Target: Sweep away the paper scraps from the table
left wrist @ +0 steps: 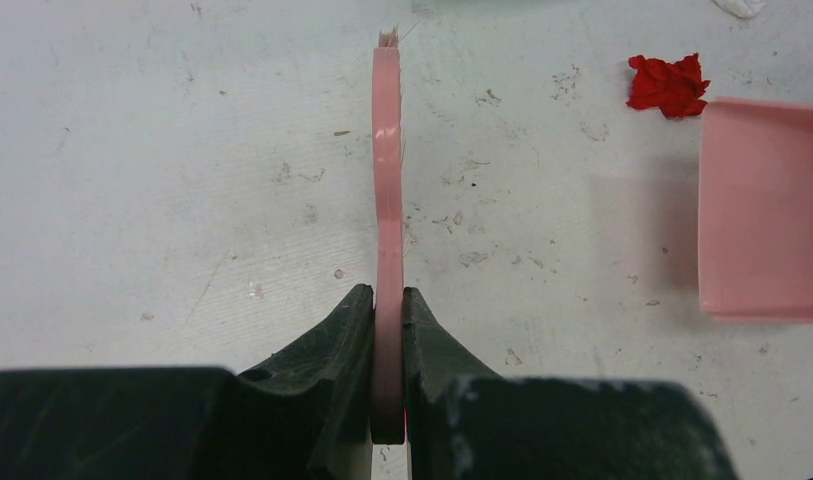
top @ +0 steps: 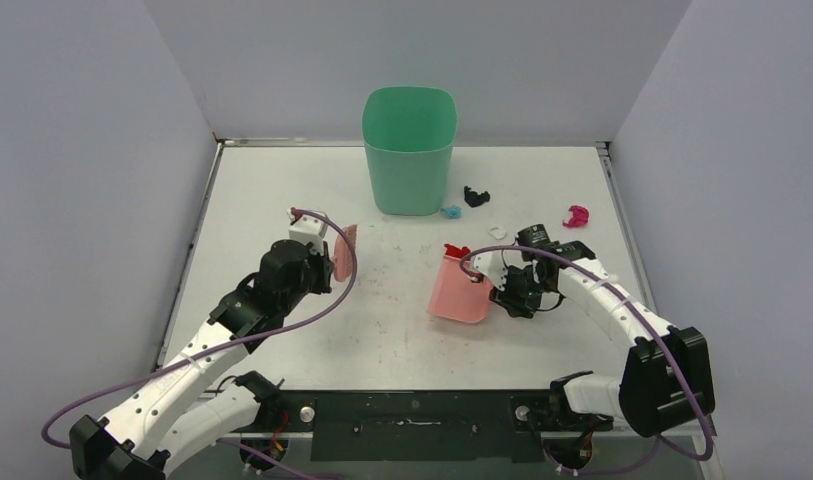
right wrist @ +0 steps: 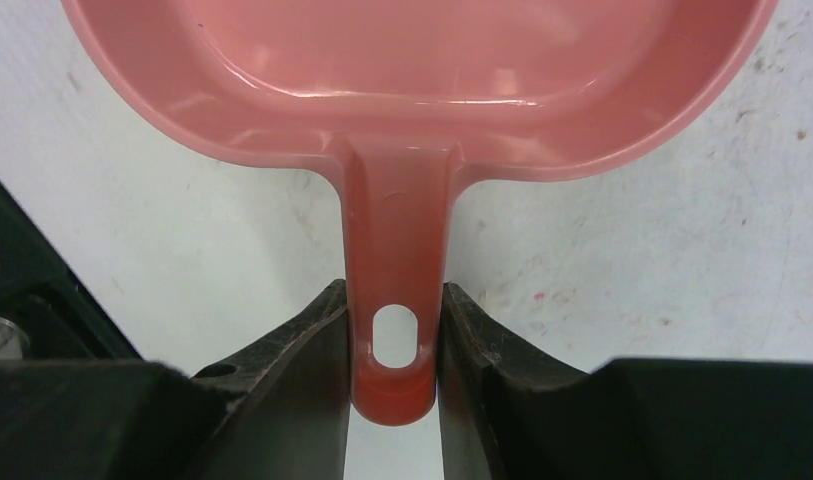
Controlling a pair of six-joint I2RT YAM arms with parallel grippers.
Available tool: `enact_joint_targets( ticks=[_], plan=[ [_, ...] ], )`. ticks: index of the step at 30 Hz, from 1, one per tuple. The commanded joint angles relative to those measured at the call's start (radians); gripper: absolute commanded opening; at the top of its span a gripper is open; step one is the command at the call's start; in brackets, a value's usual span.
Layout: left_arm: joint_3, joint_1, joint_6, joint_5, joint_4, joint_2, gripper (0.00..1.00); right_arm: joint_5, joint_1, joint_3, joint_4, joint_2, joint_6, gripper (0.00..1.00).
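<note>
Left gripper, seen from above, is clamped on a pink hand brush over the left-middle of the bench. The right gripper pinches the handle of a pink dustpan at mid-bench. The paper scraps lie beyond and to the right of the pan. A red scrap sits at its far corner, and a light blue scrap and a black scrap are near the foot of the green bin. A white scrap is just past the right wrist, and a magenta scrap is close to the right rail. The pan's mouth seems to face left, away from most scraps, so a stroke could push them round it. The magenta one might go over the edge, and the pair by the bin could wedge against it. I cannot tell whether the pan's lip touches the bench.

From the left wrist, the jaws are shut on the brush's thin handle, and the brush shows edge-on, with only a tuft of bristles at its tip. The red scrap lies beside the pan's corner, not before its lip, so a brisk sweep may flick such light paper aside. Another white bit is cut off at the top edge.

From the right wrist, the jaws squeeze the handle just beside its hanging hole. This narrow hold could let the pan twist when pushed. No scraps show, and the pan's mouth is out of frame.
</note>
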Motion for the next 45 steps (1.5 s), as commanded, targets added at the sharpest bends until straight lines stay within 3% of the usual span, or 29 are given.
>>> enact_joint_targets(
  ticks=[1, 12, 17, 23, 31, 40, 45],
  plan=[
    [0.014, 0.013, 0.011, -0.01, 0.064, 0.003, 0.0, -0.12, 0.015, 0.014, 0.161, 0.068, 0.091, 0.16],
    [0.02, 0.028, 0.013, 0.009, 0.064, 0.027, 0.0, -0.047, 0.094, -0.115, 0.363, 0.14, 0.192, 0.23],
    [0.027, 0.03, 0.013, 0.018, 0.061, 0.041, 0.0, -0.069, 0.088, -0.162, 0.401, 0.111, 0.177, 0.42],
    [0.024, 0.031, 0.011, 0.029, 0.063, 0.039, 0.0, -0.109, 0.057, -0.178, 0.396, 0.068, 0.165, 0.54],
    [0.031, 0.033, 0.008, 0.051, 0.062, 0.056, 0.0, -0.138, 0.042, -0.185, 0.391, -0.009, 0.159, 0.51],
    [0.028, 0.033, 0.005, 0.052, 0.062, 0.052, 0.0, -0.136, 0.037, -0.168, 0.373, 0.043, 0.162, 0.43],
    [0.028, 0.033, 0.001, 0.047, 0.064, 0.05, 0.0, -0.109, 0.031, -0.147, 0.376, 0.003, 0.197, 0.29]
  ],
)
